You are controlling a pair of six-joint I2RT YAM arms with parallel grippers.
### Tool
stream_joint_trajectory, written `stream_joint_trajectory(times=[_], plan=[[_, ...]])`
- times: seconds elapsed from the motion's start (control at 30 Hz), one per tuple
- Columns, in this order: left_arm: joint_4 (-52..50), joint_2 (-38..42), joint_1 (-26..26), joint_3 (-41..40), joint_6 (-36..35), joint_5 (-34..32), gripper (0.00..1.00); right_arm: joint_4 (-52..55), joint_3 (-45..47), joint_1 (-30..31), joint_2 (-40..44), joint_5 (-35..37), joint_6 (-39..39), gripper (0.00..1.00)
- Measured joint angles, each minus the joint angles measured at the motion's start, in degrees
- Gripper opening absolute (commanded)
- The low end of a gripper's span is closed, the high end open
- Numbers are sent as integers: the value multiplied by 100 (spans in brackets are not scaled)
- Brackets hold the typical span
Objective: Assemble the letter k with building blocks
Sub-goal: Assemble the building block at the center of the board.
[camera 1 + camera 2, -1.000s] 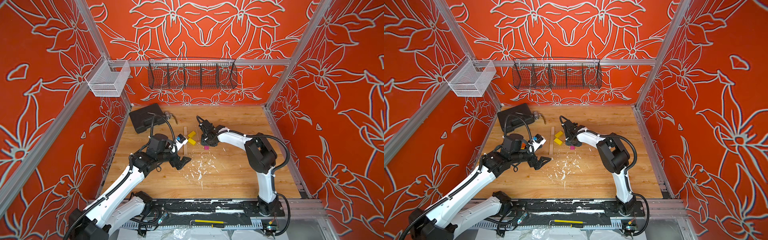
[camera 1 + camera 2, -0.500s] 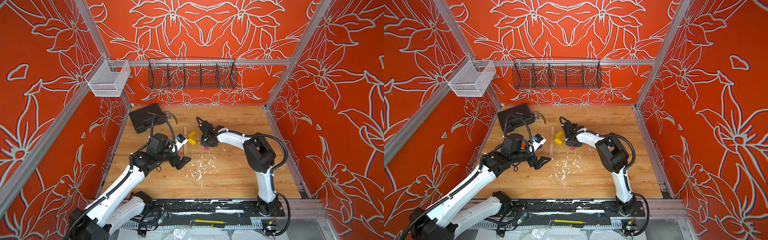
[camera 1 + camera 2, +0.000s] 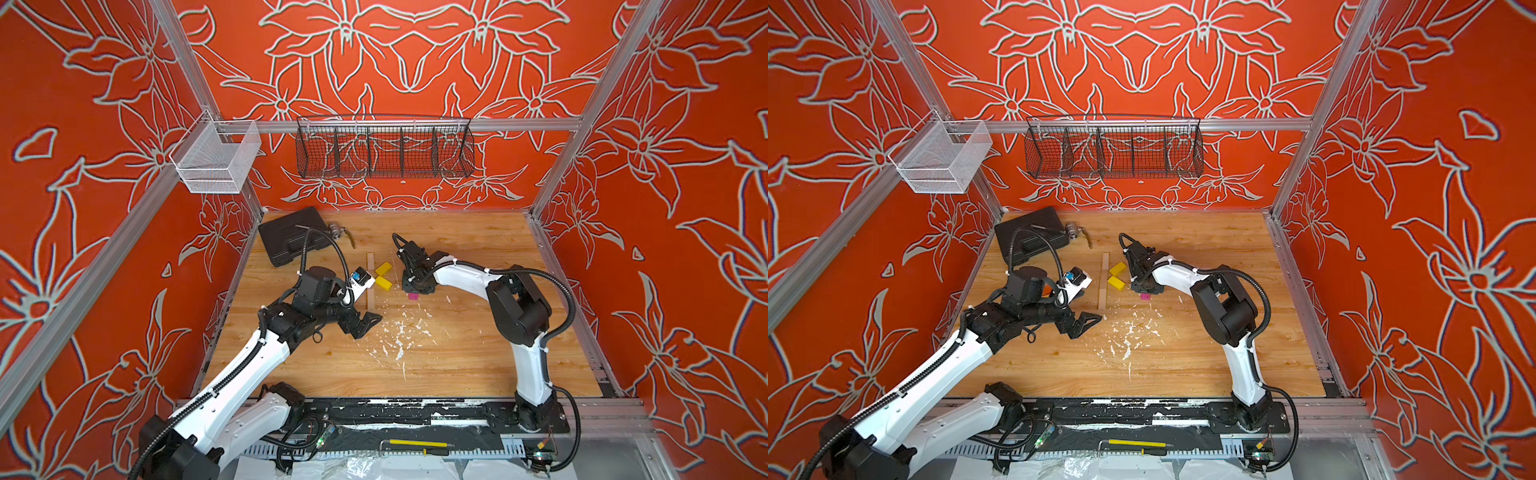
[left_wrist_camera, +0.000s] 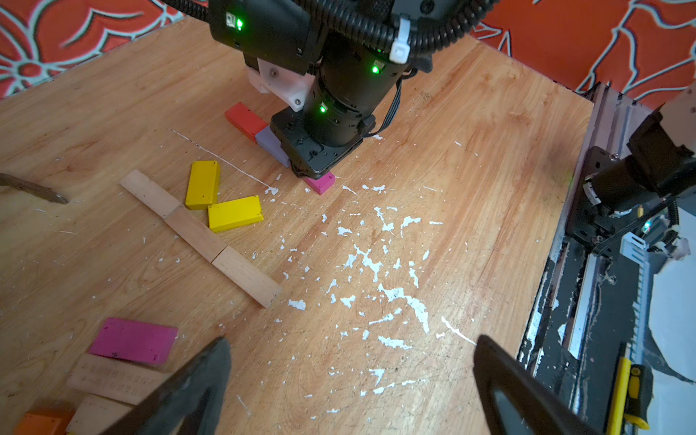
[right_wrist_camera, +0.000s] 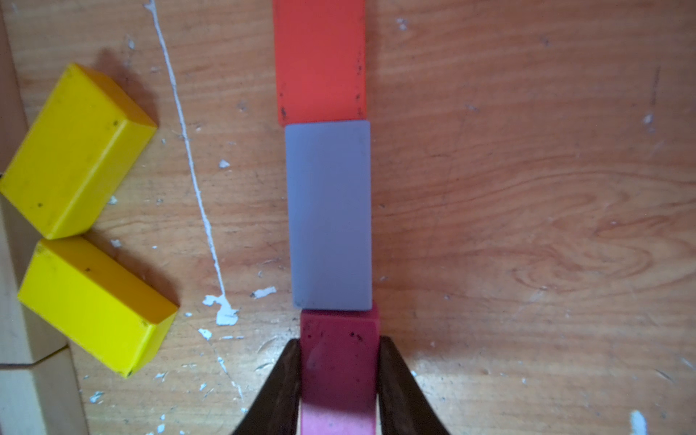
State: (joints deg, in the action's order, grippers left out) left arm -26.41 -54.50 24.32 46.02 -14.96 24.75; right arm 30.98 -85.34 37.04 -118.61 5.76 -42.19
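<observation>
My right gripper [image 5: 339,343] clamped on 1 magenta block [image 5: 339,380], end-on against purple block [image 5: 329,214], red block [image 5: 320,60] beyond. My left gripper [image 4: 352,342] spread wide, holding nothing.

The right hand [image 5: 339,341] pinches; the left hand [image 4: 352,341] hovers splayed.

Yellow blocks [image 5: 75,150], red block [image 5: 320,60], purple block [image 5: 329,214], magenta block [image 5: 339,346], orange floral walls [image 3: 395,62]
</observation>
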Motion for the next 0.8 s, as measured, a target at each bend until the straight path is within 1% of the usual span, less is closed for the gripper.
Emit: stream_joint_trajectory(times=[0.8], plan=[[0,-52,-72,2,24,31,98,-13,-59,0,-55,4,22,33]])
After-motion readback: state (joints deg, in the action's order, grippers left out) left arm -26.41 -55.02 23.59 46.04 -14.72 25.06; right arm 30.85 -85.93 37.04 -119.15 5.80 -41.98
